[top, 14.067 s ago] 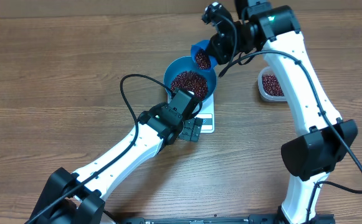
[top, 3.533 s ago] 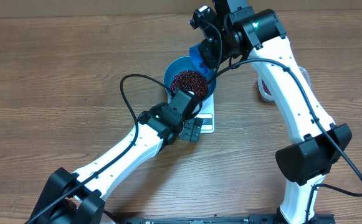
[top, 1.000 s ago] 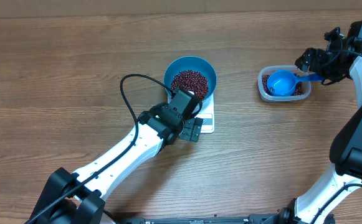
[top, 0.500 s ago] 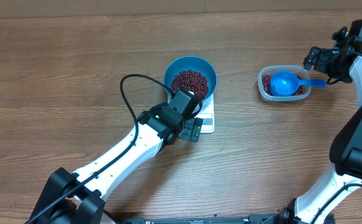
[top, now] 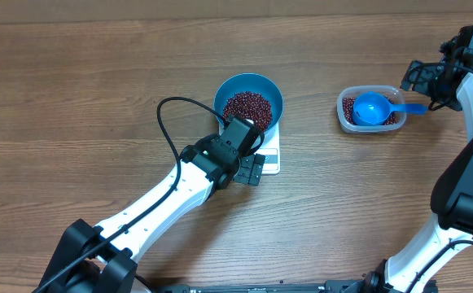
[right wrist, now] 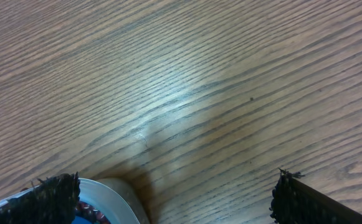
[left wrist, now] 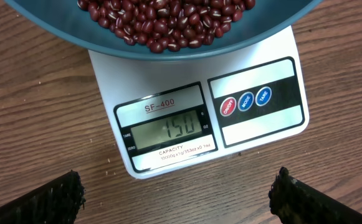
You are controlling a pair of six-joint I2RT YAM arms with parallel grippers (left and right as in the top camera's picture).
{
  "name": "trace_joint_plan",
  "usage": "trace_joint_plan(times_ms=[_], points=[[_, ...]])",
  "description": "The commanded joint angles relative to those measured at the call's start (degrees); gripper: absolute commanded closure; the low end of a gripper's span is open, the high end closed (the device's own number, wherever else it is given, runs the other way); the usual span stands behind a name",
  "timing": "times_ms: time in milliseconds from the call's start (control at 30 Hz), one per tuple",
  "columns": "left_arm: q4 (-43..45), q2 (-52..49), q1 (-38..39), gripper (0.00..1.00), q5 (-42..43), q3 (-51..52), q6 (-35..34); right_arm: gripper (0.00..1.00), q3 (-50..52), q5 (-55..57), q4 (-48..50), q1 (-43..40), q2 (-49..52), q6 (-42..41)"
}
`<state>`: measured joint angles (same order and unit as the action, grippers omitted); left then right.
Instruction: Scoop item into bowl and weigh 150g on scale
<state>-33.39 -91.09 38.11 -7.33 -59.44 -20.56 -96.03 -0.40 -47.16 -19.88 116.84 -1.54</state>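
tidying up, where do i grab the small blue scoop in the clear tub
Grip the small blue plastic scoop by its straight handle, coming from the right: the handle juts past the clear plastic tub's right rim, clear of the dark red beans.

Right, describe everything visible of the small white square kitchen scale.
The small white square plastic kitchen scale lies flat on the wooden table, under the round deep blue bowl of small dark red-brown beans, which overhangs its back. Along its front edge sit a grey display reading 150, a label SF-400, and three round buttons, one red and two blue. The left gripper hangs open by that front edge, apart from it.
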Motion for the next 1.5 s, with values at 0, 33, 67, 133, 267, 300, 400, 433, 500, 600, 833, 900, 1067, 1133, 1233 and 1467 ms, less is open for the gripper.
trace_joint_plan(times_ms=[0,33,67,133,267,300,400,433,500,600,833,900,1067,1133,1233,1467], points=[[0.0,-0.31,-0.26,0.0,-0.55,0.04,1.31,0.0,0.46,0.76,0.37,-0.07,-0.98,-0.61],[-0.09,-0.31,-0.26,0.01,-0.55,0.04,1.31,0.0,0.46,0.76,0.39,-0.07,-0.98,-0.61],[-0.22,-0.31,-0.26,0.0,-0.55,0.04,1.31,0.0,0.46,0.76,0.37,-0.07,-0.98,-0.61],[-0.24,-0.31,-0.26,0.01,-0.55,0.04,1.31,0.0,0.46,0.76,0.37,-0.07,-0.98,-0.63],[-0.24,-0.31,-0.26,0.0,-0.55,0.04,1.29,0.0,0.46,0.76,0.37,-0.07,-0.98,-0.63],[-0.24,-0.31,-0.26,0.0,-0.55,0.04,1.29,0.0,0.46,0.76,0.37,-0.07,-0.98,-0.63],[-0.02,-0.31,-0.26,0.01,-0.55,0.04,1.29,0.0,0.46,0.76,0.37,-0.07,-0.98,-0.63],[0.07,-0.31,-0.26,0.01,-0.55,0.04,1.31,0.0,0.46,0.76,0.39,-0.07,-0.98,-0.61],[0.22,-0.31,-0.26,0.01,-0.55,0.04,1.31,0.0,0.46,0.76,0.37,-0.07,-0.98,-0.63],[0.59,-0.31,-0.26,0.0,-0.55,0.02,1.31,0.0,0.46,0.76,0.37,-0.07,-0.98,-0.61],[0.79,-0.31,-0.26,0.0,-0.57,0.04,1.31,0.0,0.46,0.76,0.37,-0.07,-0.98,-0.61],[0.81,-0.31,-0.26,0.0,-0.57,0.04,1.31,0.0,0.46,0.76,0.37,-0.07,-0.98,-0.61],[0.87,-0.31,-0.26,0.0,-0.57,0.04,1.31,0.0,0.46,0.76,0.37,-0.07,-0.98,-0.63],[0.9,-0.31,-0.26,0.0,-0.57,0.04,1.31,0.0,0.46,0.76,0.37,-0.07,-0.98,-0.61],[0.92,-0.31,-0.26,0.0,-0.57,0.04,1.29,0.0,0.46,0.76,0.37,-0.07,-0.98,-0.61],[0.63,-0.31,-0.26,0.0,-0.57,0.02,1.27,0.0,0.46,0.76,0.37,-0.07,-0.98,-0.61]])
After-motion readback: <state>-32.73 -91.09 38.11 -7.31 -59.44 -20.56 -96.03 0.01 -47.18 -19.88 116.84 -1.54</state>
